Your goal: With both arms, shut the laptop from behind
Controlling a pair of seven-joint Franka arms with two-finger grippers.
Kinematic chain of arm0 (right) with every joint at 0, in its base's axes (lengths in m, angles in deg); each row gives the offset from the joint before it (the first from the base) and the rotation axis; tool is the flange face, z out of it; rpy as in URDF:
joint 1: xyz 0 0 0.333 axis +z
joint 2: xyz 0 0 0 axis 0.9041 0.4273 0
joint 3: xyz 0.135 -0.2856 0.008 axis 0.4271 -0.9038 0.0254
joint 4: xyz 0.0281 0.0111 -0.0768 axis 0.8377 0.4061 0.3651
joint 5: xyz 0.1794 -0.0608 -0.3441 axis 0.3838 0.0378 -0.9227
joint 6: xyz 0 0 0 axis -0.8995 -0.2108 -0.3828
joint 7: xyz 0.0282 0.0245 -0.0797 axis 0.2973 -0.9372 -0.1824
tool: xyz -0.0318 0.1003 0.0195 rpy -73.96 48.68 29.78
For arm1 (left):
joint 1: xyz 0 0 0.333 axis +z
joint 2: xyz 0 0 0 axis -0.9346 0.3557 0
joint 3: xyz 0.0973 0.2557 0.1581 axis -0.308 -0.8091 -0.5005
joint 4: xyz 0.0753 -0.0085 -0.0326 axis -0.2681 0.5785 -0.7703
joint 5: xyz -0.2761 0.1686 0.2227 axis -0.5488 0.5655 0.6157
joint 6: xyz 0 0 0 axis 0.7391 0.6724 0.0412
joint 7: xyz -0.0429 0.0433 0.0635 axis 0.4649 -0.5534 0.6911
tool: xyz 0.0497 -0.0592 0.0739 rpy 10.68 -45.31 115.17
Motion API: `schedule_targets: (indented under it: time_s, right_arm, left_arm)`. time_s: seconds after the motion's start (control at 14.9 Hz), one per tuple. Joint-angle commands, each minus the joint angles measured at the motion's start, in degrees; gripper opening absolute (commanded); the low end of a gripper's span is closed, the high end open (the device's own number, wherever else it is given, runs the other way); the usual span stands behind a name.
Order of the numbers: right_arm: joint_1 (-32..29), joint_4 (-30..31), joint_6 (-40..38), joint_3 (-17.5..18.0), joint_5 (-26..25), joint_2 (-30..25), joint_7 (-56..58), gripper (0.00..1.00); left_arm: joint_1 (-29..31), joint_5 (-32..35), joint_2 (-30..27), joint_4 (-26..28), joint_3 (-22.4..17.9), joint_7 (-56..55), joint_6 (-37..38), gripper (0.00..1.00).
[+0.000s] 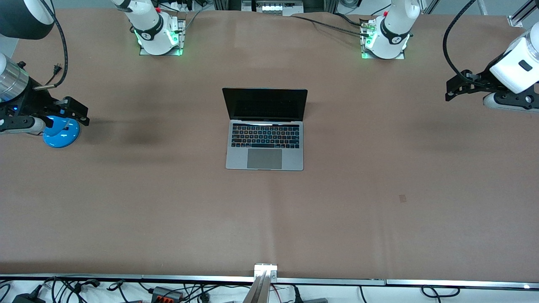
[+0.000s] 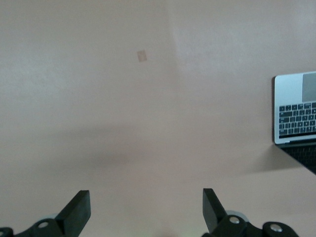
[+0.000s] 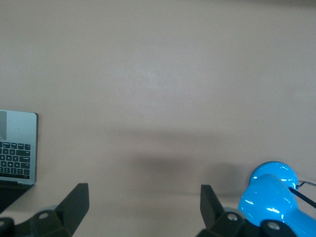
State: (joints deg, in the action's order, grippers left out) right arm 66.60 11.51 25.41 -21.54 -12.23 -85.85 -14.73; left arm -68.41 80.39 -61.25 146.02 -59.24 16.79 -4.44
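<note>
Grey laptop (image 1: 265, 128) sits mid-desk, nearer the edge w/ the arm bases, lid fully up, untouched. Left gripper (image 1: 451, 89) hangs over the left arm's end of the desk, fingers apart, empty. Right gripper (image 1: 80, 112) over the other end, by a blue object (image 1: 61, 132), fingers apart too. Closing not started; both arms must reach the lid.

Slim grey-silver laptop (image 1: 264, 139) open at mid-worktop, black screen upright, black keyboard and grey trackpad facing the front camera, left claw (image 1: 451, 89) spread, raised at laptop's 3 o'clock, right claw (image 1: 78, 112) spread, at 9 o'clock
</note>
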Motion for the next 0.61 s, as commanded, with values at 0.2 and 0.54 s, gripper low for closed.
schedule_targets:
  time_s: [0.2, 0.54]
  right_arm:
    - [-0.9, -1.5, -4.2, -0.8, 3.0, 0.1, 1.2, 0.62]
    - [-0.3, -2.6, -7.2, -0.1, 3.2, -0.2, -0.4, 0.00]
  left_arm:
    - [-0.6, -0.2, 2.9, -2.0, 0.0, 0.7, 7.4, 1.00]
    - [-0.9, -0.3, 3.6, -2.0, 0.1, 1.2, 11.6, 1.00]
